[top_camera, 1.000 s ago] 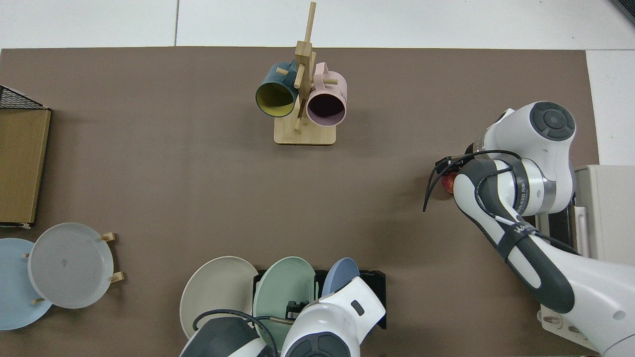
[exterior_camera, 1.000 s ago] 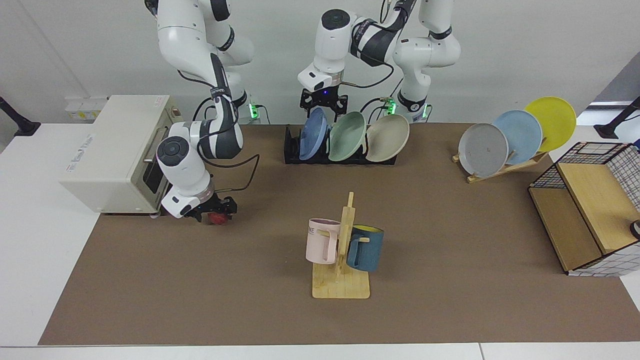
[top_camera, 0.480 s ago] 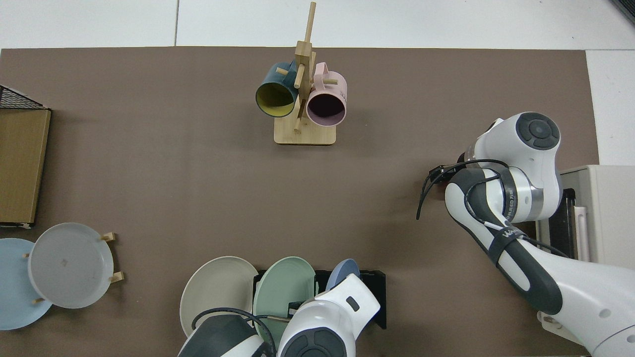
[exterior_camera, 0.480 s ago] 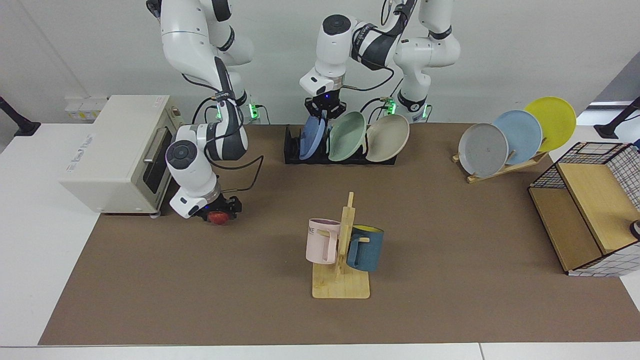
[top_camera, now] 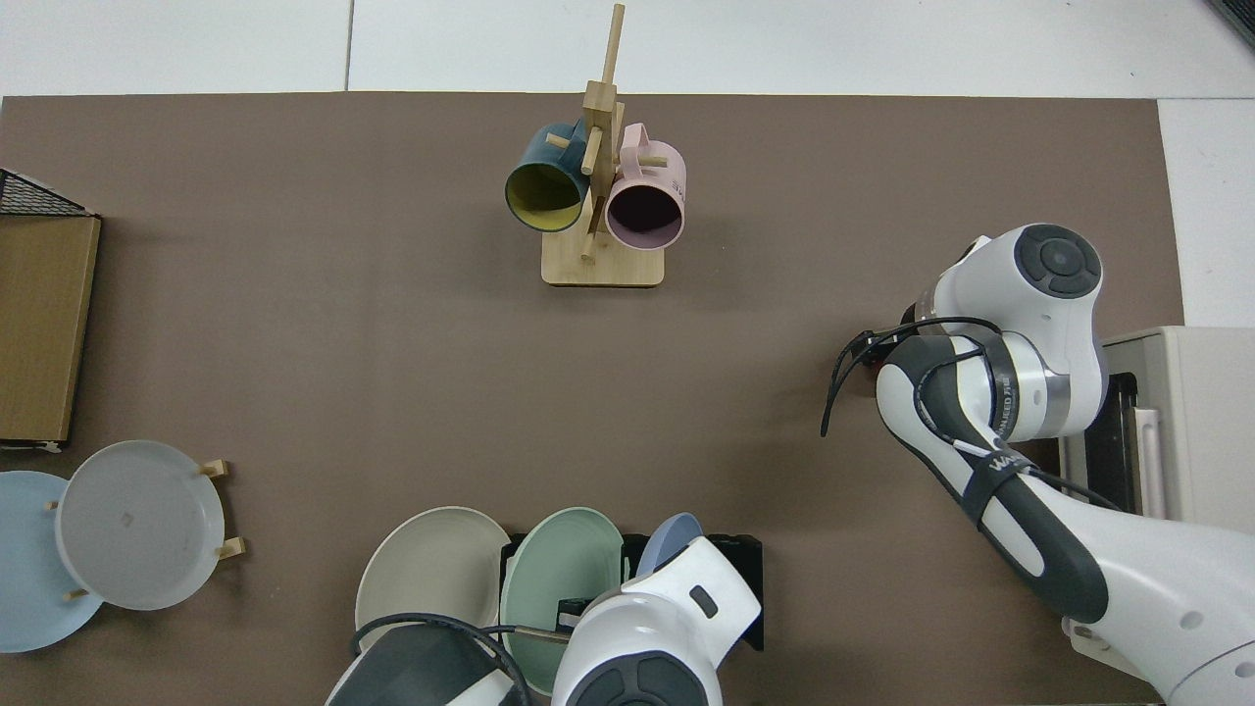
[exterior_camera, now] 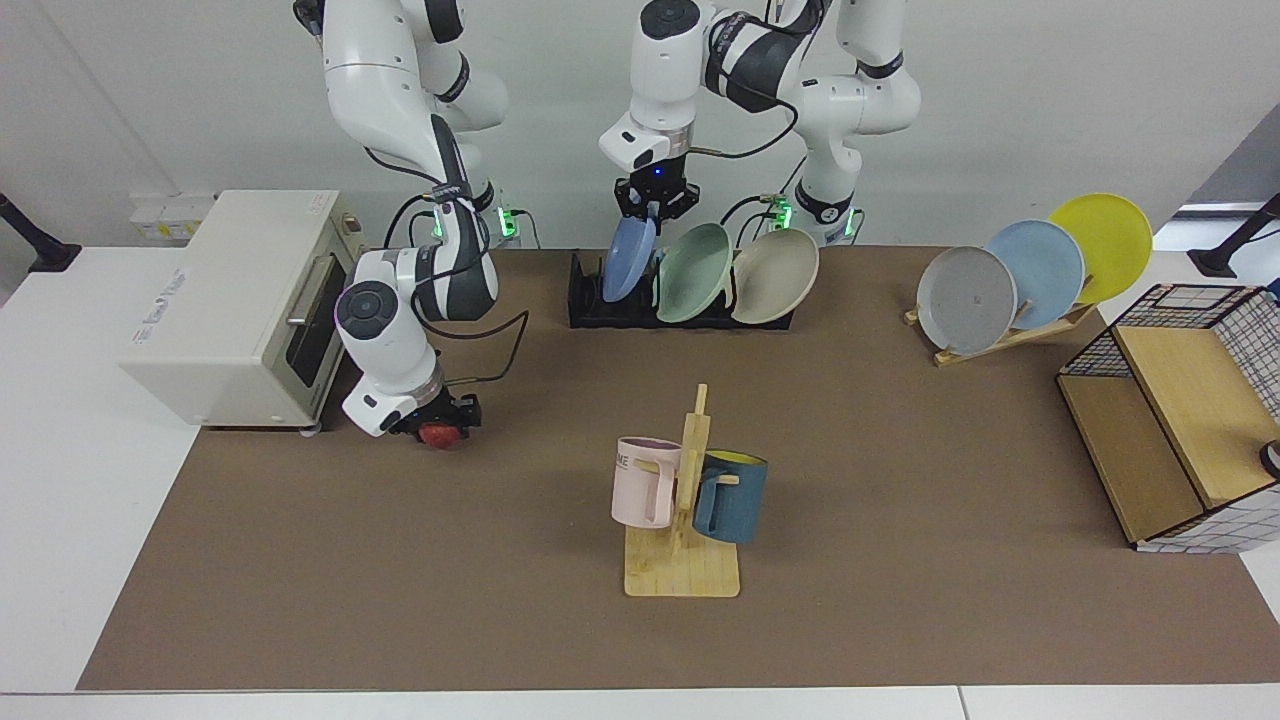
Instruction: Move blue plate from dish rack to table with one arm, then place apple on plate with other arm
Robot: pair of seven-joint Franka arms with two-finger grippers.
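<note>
Brown-matted table [exterior_camera: 900, 480]: matte periwinkle blue plate [exterior_camera: 627, 262] tilted, left tool [exterior_camera: 655, 203] pinching rim.

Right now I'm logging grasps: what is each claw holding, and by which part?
Left claw grips the blue plate by its top rim. Right claw is just closing around the apple, not gripping it yet.

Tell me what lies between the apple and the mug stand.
Nothing: in the facing view, only bare brown mat separates the apple from the mug stand.
</note>
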